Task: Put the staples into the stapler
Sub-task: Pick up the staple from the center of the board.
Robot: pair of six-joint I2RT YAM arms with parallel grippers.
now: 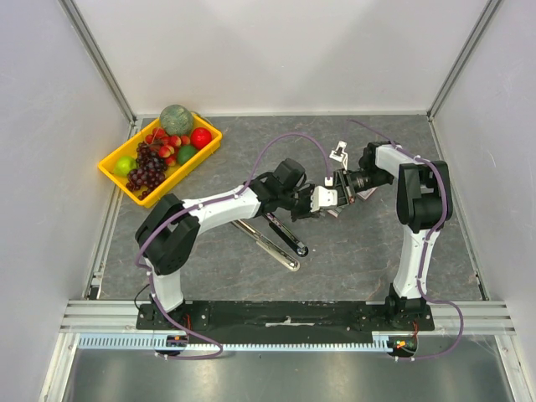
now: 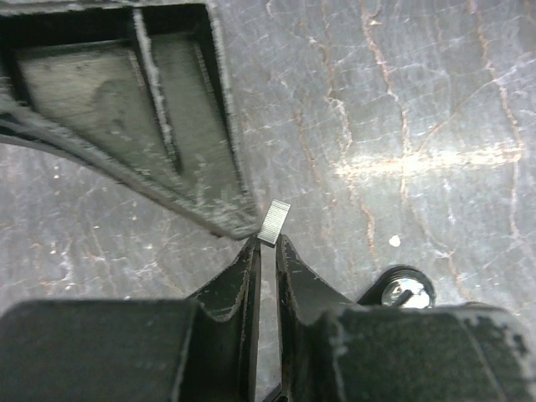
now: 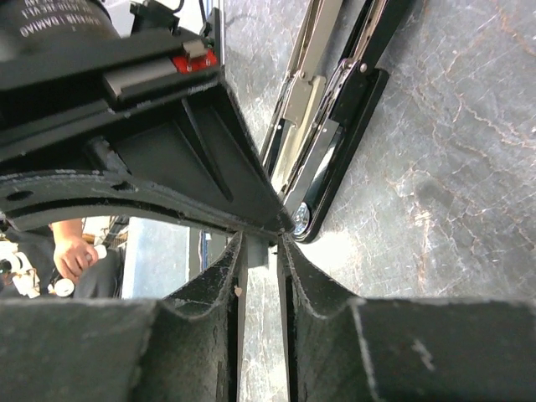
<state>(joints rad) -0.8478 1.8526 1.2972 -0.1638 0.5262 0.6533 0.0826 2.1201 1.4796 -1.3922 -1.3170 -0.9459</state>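
Near the stapler [image 3: 322,159], the left gripper [image 2: 268,247] pinches one end of the staples [image 2: 274,222], light, stiff, easy to snap; I cannot tell if the right gripper [image 3: 260,247] holds them.

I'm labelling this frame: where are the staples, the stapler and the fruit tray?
staples [image 2: 274,222], left wrist view, middle of the ribbed strip.
stapler [image 1: 286,234], top view, its black half.
tray [image 1: 106,165], top view, yellow left corner.
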